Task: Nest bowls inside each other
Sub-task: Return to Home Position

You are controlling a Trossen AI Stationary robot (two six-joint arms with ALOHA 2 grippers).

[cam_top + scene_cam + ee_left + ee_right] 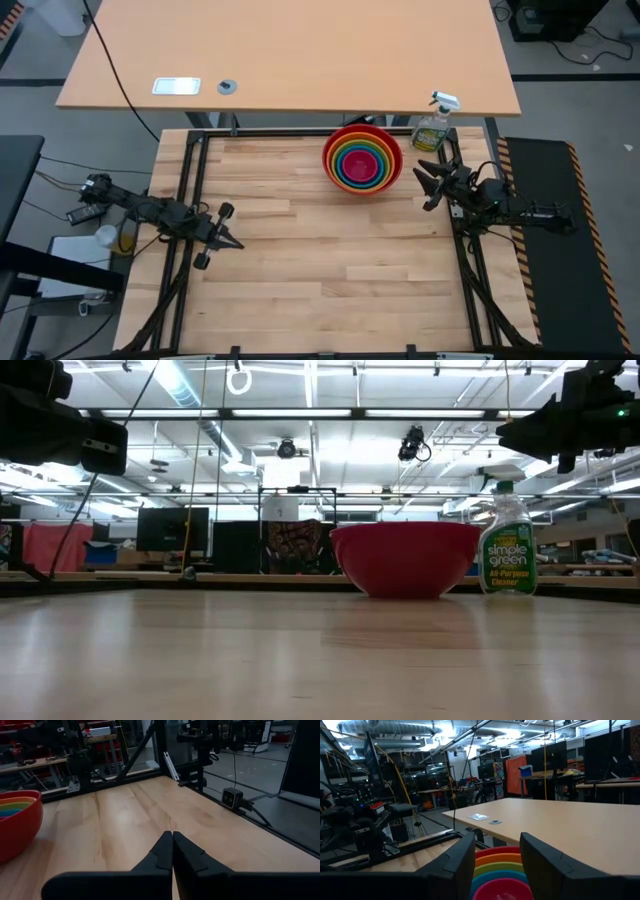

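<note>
The bowls [362,158] stand nested as one stack at the table's far middle: red outermost, then orange, yellow-green and blue, with magenta-pink innermost. In the low view only the red bowl [405,559] shows, resting on its base. My left gripper [232,243] is shut at the table's left side, clear of the wood, touching nothing. My right gripper [424,187] hovers open at the right side, just right of the stack, with the nested rims [497,870] seen between its fingers but apart from them.
A clear spray bottle [433,128] of green cleaner stands upright right of the stack, near the far right corner. A light desk [290,50] lies beyond the far edge. The wooden tabletop [320,270] stretches bare toward the near edge.
</note>
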